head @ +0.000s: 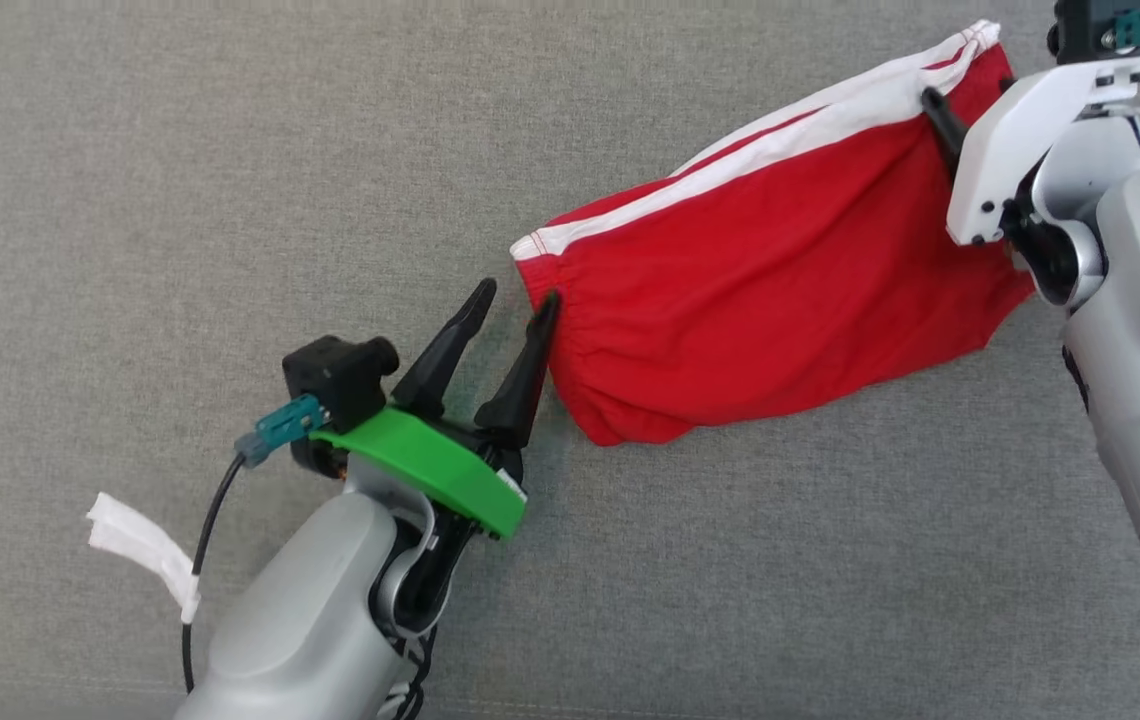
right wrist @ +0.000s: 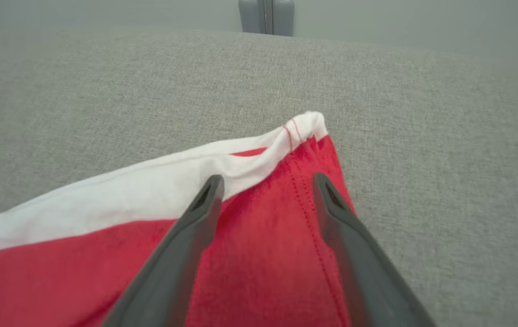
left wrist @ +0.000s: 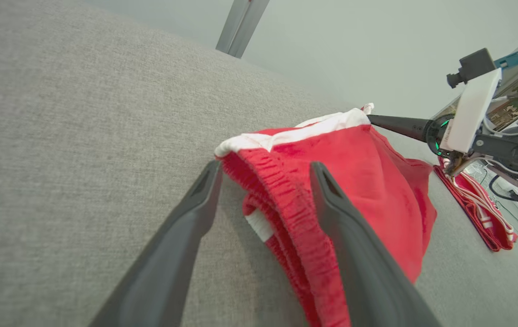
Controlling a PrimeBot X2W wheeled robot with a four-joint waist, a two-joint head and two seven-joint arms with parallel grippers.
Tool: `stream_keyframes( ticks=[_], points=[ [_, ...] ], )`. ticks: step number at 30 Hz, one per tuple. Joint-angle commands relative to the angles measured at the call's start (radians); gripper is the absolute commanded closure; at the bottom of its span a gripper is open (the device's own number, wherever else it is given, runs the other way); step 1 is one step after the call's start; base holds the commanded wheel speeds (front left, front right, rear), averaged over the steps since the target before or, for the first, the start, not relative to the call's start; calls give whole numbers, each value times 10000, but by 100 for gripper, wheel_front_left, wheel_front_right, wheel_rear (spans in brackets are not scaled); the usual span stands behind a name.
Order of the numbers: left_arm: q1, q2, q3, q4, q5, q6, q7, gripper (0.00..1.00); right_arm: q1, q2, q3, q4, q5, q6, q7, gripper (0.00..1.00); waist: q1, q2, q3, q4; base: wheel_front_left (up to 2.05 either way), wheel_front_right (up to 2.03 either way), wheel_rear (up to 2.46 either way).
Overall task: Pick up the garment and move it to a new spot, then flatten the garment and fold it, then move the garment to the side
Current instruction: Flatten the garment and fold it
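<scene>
The garment [head: 770,290] is a pair of red shorts with a white side stripe, lying folded on the grey cloth surface [head: 230,200]. My left gripper [head: 517,295] is open at its gathered waistband end. In the left wrist view the waistband [left wrist: 281,190] lies between the spread fingers of the left gripper [left wrist: 264,167], and one finger rests over the red cloth. My right gripper [head: 940,115] is at the garment's far right end. In the right wrist view it [right wrist: 268,178] stands open above the hem corner [right wrist: 306,125], gripping nothing.
A second red cloth with white stripes [left wrist: 472,204] lies beyond the garment near the surface's edge. A white tag [head: 140,545] hangs from the left arm's cable. A grey post [right wrist: 266,16] stands behind the far edge. Grey surface stretches to the left and front.
</scene>
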Motion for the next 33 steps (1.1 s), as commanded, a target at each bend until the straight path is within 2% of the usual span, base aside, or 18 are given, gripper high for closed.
stream_keyframes(
  ticks=[1, 4, 9, 13, 18, 23, 33],
  points=[
    [307, 142, 198, -169, 230, -27, -23, 0, 321, -117, 149, -136, 377, -2, 238, 0, -1, 0, -494, -96, 0, 0, 0],
    [909, 276, 744, -650, 598, -27, -23, 0, 774, -519, 341, -387, 823, -4, 528, 0, -1, 0, -822, -93, 0, 0, 0],
    [2019, 141, 2270, -1797, 1929, -27, -23, 0, 1508, -1077, 156, -715, 1140, -2, 94, 0, -1, 0, -1251, 83, 0, 0, 0],
    [2725, -161, 3416, -2373, 3057, -27, -12, 0, 1966, -1267, -96, -589, 1213, -2, -234, 0, -1, 0, -1410, 275, 0, 0, 0],
    [3150, -382, 4321, -2665, 4020, -27, -13, 0, 2126, -1393, -291, -245, 1050, -4, -446, 0, -1, 0, -1402, 516, 0, 0, 0],
    [3283, -459, 4865, -2732, 4302, -27, -13, 0, 1836, -1437, -560, 190, 737, -4, -637, 0, -1, 0, -1242, 734, 0, 0, 0],
    [3076, -540, 4721, -2754, 4525, -27, -13, 0, 1310, -1289, -972, 1006, 423, -4, -171, 0, -1, 0, -701, 1127, 0, 0, 0]
  ],
)
